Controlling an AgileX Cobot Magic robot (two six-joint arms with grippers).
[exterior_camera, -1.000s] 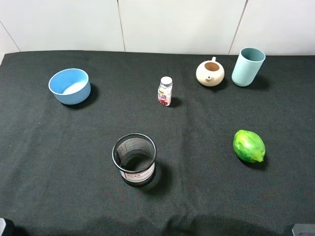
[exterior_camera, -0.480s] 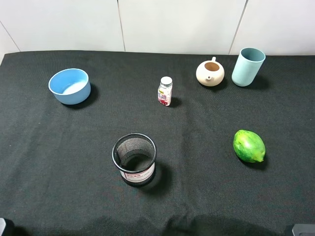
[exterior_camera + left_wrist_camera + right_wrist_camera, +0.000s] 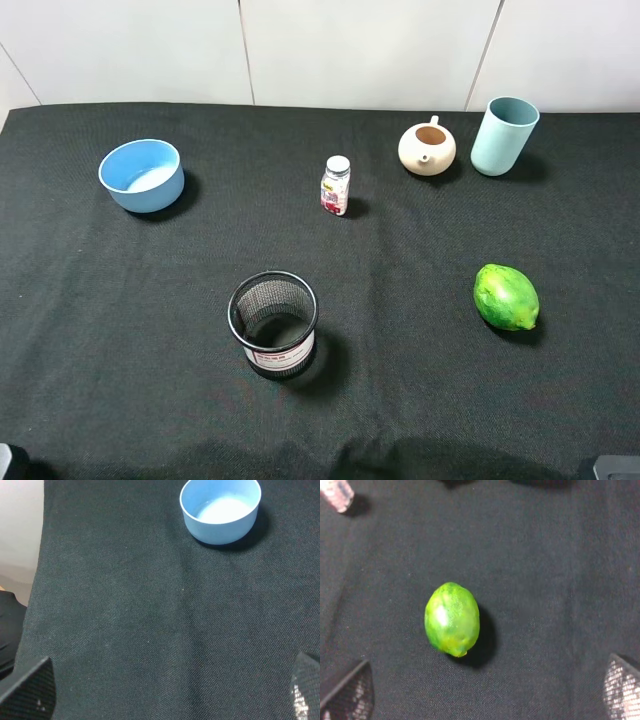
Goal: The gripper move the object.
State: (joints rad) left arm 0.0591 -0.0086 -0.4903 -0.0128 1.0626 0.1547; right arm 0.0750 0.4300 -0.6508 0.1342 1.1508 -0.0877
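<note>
The small white bottle with a white cap and red-pink label stands upright on the black cloth, mid-table toward the back. A corner of it shows in the right wrist view. My left gripper is open and empty, high at the near left, with the blue bowl ahead of it. My right gripper is open and empty at the near right, with the green fruit ahead of it. In the high view only slivers of the arms show at the bottom corners. Both grippers are far from the bottle.
A blue bowl sits at the back left. A black mesh cup stands in front of the middle. A cream teapot and a light blue cup stand at the back right. A green fruit lies at the right.
</note>
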